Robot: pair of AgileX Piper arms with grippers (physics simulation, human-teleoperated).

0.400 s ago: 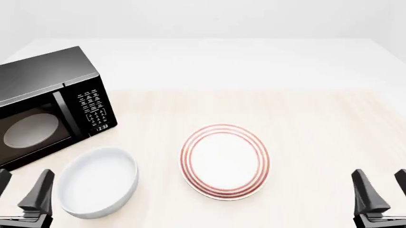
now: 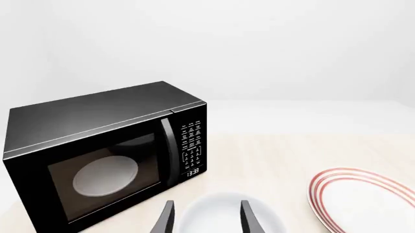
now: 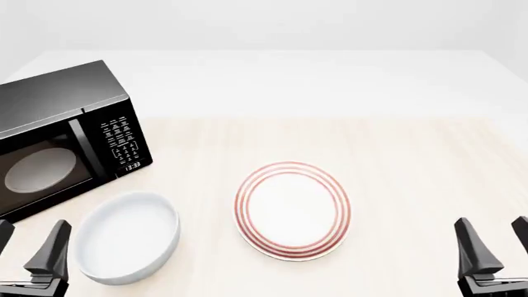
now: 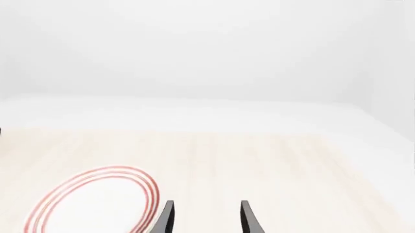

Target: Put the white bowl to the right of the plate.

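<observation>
The white bowl (image 3: 128,236) sits on the table at the front left, just in front of the microwave. The plate (image 3: 290,210) with red rings lies flat to the right of the bowl, near the table's middle. My left gripper (image 3: 29,246) is open and empty at the front left edge, just left of the bowl. In the left wrist view the bowl (image 2: 224,209) shows between the open fingers (image 2: 165,219), with the plate (image 2: 366,199) beside it. My right gripper (image 3: 495,242) is open and empty at the front right, well right of the plate. The right wrist view shows the plate (image 4: 91,201) beside that gripper (image 4: 207,219).
A black microwave (image 3: 62,139) stands at the back left with its door shut; it also shows in the left wrist view (image 2: 104,155), a pale turntable behind its glass. Bare light wood tabletop (image 3: 421,167) lies to the right of the plate.
</observation>
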